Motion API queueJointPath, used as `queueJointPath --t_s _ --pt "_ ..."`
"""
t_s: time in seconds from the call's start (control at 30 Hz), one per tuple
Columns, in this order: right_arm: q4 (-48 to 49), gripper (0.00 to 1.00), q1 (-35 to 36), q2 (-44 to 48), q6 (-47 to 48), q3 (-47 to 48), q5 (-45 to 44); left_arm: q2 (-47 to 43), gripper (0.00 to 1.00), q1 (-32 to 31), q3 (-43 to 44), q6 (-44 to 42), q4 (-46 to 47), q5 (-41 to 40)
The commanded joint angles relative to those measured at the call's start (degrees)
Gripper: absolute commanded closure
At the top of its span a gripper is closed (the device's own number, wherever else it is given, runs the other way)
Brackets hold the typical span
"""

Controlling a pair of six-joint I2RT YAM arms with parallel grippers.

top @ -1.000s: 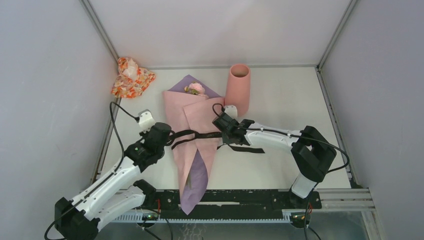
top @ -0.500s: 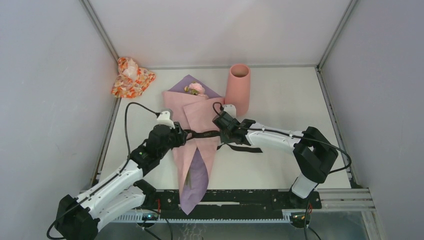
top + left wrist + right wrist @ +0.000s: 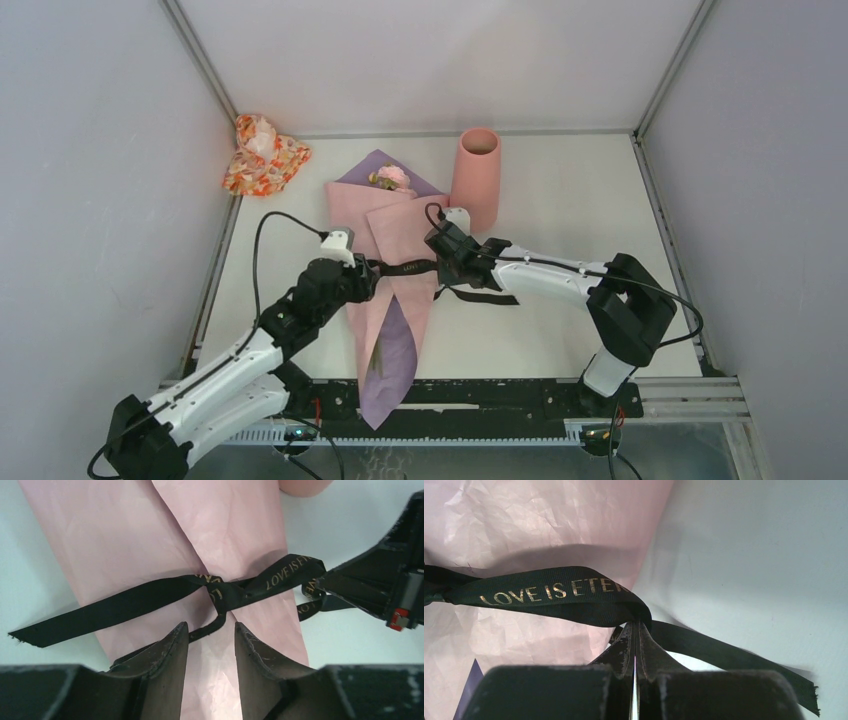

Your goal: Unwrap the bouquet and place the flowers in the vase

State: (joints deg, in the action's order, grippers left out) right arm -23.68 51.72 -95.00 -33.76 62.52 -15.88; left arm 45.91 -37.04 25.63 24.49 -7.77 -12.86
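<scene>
Where it lies flat on the white desk (image 3: 570, 190), the long cone-shaped bouquet of pink and lilac-purple paper (image 3: 388, 240) is found directly beneath both end effectors, with its wide end pointing away from them. A few pink and cream flower heads (image 3: 392, 177) can be seen at that wide end, beyond the end effectors. The black ribbon printed with gold letters (image 3: 287, 574) is wrapped across the middle of the cone and knotted there. The left end effector (image 3: 210, 630) is released, its two fingers parted just short of the knot. A thin strand of the ribbon runs from the knot into the gap between them, and whether it is touched cannot be told. The right end effector (image 3: 635, 626) is clenched on a loop of the ribbon at the right edge of the paper, and a loose tail is trailed over the desk beside it. The tall salmon-pink cylindrical vase (image 3: 477, 175) is stood upright just beyond the right end effector, close beside the bouquet's wide end. An orange-red floral cloth bundle (image 3: 262, 153) is seen well beyond the left end effector, to its left.
</scene>
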Motion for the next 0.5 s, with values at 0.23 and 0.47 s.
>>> queueJointPath --t_s 0.23,0.47 --pt "2.15 1.0 -0.12 3.19 0.43 0.01 0.5 0.18 0.56 -0.89 -1.38 -1.81 1.59 -2.19" --pt "1.89 1.0 -0.19 4.24 0.51 -0.01 0.39 5.5 0.57 -0.97 1.11 -3.04 1.66 -3.46"
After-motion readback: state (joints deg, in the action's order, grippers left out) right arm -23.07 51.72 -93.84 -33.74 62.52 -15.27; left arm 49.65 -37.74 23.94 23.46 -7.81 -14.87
